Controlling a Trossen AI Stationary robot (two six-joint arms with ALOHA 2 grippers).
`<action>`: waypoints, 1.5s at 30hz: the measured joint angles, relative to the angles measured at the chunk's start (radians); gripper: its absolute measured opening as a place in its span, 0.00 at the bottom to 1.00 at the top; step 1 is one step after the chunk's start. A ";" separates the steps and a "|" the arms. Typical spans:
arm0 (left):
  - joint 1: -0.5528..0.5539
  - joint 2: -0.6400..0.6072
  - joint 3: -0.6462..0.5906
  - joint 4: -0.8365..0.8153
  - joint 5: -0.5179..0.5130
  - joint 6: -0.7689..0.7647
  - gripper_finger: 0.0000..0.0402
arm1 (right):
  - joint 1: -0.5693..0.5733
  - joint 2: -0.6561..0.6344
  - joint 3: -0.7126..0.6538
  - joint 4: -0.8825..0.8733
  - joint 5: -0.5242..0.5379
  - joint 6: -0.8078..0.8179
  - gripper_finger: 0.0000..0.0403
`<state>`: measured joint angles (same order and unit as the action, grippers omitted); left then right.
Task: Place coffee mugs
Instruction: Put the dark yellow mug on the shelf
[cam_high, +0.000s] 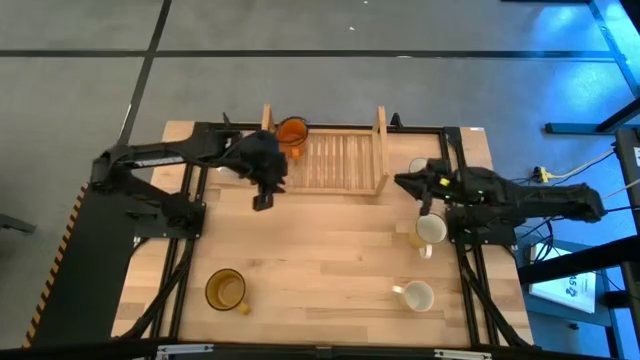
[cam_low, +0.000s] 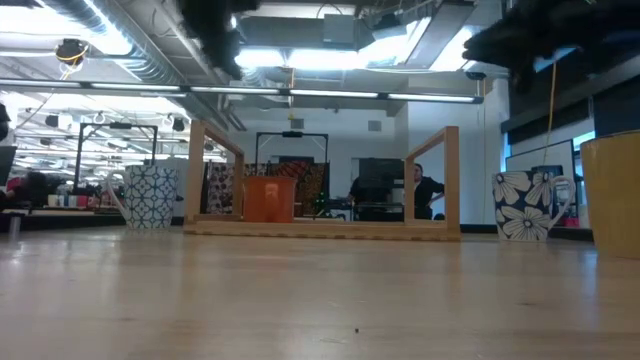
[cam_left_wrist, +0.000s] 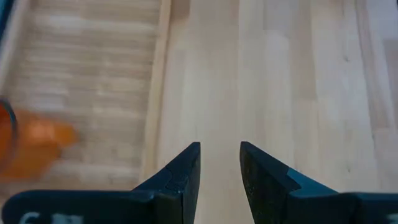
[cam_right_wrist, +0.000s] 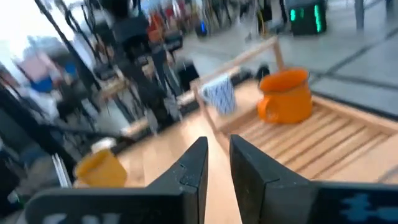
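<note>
The orange mug stands in a corner of the slatted tray on the desk. The left pincer hangs just beside the tray, fingers parted on nothing; its arm hides a patterned mug. The right pincer is empty too, a narrow gap between its fingers. The amber mug and two white mugs stand on the desk; the flowered mug is hard to make out from above.
</note>
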<state>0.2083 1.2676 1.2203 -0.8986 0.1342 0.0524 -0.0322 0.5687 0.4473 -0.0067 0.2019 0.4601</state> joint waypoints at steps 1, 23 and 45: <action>-0.003 -0.032 -0.033 0.005 0.004 -0.023 0.27 | 0.000 0.057 0.045 -0.015 -0.015 -0.014 0.14; -0.231 -0.270 -0.115 -0.068 0.036 -0.345 0.29 | 0.155 0.878 0.664 0.023 -0.089 -0.180 0.14; -0.574 -0.121 -0.115 -0.215 0.008 -0.752 0.41 | 0.421 0.895 0.673 -0.074 0.148 -0.175 0.14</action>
<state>-0.3654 1.1465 1.1057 -1.1134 0.1421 -0.6996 0.3887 1.4639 1.1202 -0.0812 0.3502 0.2848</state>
